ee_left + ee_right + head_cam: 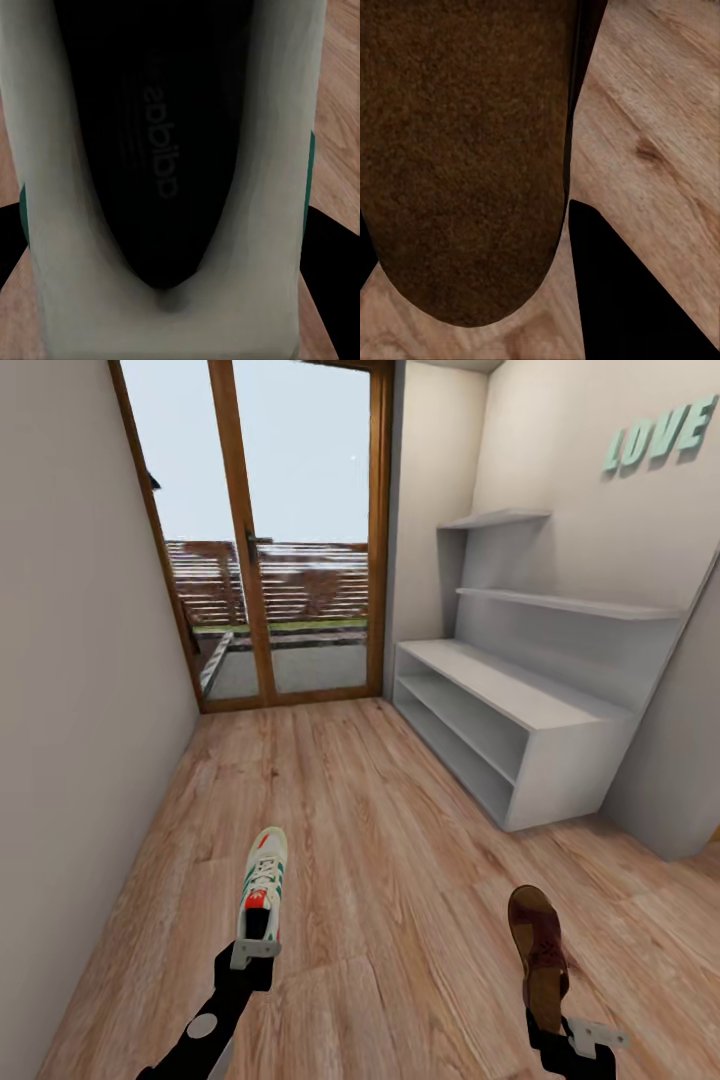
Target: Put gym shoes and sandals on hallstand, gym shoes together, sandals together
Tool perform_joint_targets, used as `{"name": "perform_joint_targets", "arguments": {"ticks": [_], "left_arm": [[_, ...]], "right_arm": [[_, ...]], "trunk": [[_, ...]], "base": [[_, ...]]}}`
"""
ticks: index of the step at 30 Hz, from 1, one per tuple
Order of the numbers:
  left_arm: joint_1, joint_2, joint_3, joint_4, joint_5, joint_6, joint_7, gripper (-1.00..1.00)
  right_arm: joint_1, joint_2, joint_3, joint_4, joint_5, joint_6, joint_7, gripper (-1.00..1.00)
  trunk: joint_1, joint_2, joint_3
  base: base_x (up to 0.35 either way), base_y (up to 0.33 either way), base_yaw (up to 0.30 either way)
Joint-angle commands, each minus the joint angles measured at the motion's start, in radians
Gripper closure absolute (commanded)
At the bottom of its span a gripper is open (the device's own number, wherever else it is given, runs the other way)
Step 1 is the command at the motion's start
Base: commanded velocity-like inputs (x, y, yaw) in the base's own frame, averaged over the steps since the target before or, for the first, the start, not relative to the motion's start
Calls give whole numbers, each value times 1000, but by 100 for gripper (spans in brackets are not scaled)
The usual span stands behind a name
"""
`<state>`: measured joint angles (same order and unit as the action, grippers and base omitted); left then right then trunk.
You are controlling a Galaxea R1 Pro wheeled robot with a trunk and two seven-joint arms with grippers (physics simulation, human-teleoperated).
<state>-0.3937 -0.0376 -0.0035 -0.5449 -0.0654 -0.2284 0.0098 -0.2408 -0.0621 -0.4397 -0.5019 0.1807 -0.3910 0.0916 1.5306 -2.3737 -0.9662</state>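
We are facing down the corridor toward a wood-framed glass door [290, 530], with the wood floor [400, 840] stretching ahead of us. Our left gripper [255, 950] holds a gym shoe [263, 880] by its heel end, toe pointing away toward the door; the fingers are closed on the shoe's heel. In the left wrist view the shoe [172, 300] fills nearly everything: white upper, dark inside with a printed logo, a sliver of green at each edge, and floor [341, 112] showing at both sides.

Our right gripper [570, 1035] holds a sandal [540, 950] by its rear end, its brown length pointing ahead. The fingers are narrowed on it, though the exact contact is hard to make out in the head view. In the right wrist view the sandal [465, 165] shows as a broad, dark brown rounded surface over the planks [660, 135], with a black part of the gripper at the frame's edge.

The rack [520, 730] stands against the right wall, ahead and to the right of both arms and well apart from them. Its grey worktop [500, 680] and the two open levels below hold nothing we can see, as do the two floating shelves [560, 602] above. Green letters spelling LOVE [660, 438] hang on the wall above. Only one shoe and one sandal are in view.
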Motion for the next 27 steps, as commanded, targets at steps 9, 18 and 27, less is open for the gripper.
{"name": "perform_joint_targets", "arguments": {"ticks": [9,18,27], "left_arm": [[-1,0,0,1,-7,-3,2,100],[-1,0,0,0,-7,-3,2,100],[-1,-1,0,2,-7,-7,3,100]], "right_arm": [[-1,2,-8,0,3,-3,7,100],[-1,2,-8,-1,3,-3,7,100],[-1,1,-8,-1,3,-3,7,100]], "trunk": [[0,0,-1],[0,0,-1],[0,0,-1]], "base": [[332,123,52],[323,142,249],[314,155,206]]}}
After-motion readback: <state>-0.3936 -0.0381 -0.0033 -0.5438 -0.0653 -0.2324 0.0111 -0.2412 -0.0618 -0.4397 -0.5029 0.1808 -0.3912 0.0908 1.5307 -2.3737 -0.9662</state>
